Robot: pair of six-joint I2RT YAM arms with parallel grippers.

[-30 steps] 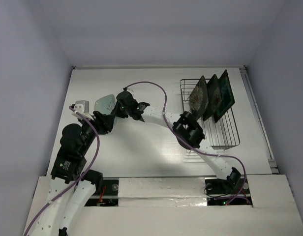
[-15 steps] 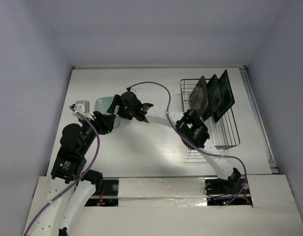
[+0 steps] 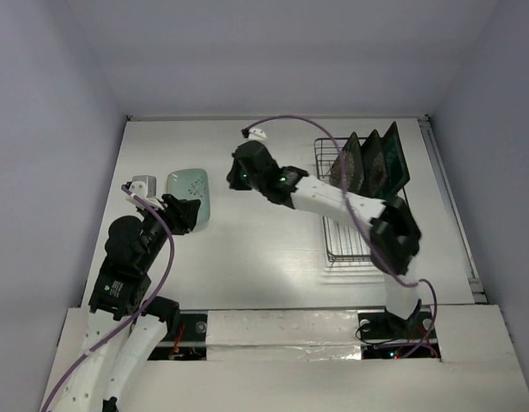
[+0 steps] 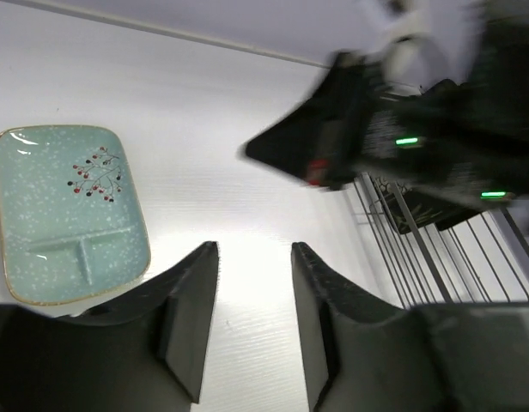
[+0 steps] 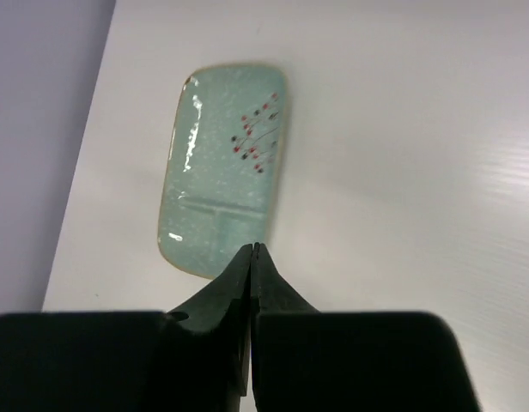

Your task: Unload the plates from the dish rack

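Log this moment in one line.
mint plate: flat on table | rack: three plates upright | left gripper: open, empty | right gripper: shut, empty

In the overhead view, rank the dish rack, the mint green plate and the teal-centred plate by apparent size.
Largest: dish rack.
Then mint green plate and teal-centred plate, too close to rank: the mint one lies flat but partly covered, the teal one stands tilted in the rack, seen at an angle.

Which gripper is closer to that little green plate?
Left. The left gripper sits open at the near edge of the green plate; the right gripper, shut, is farther off to the plate's right.
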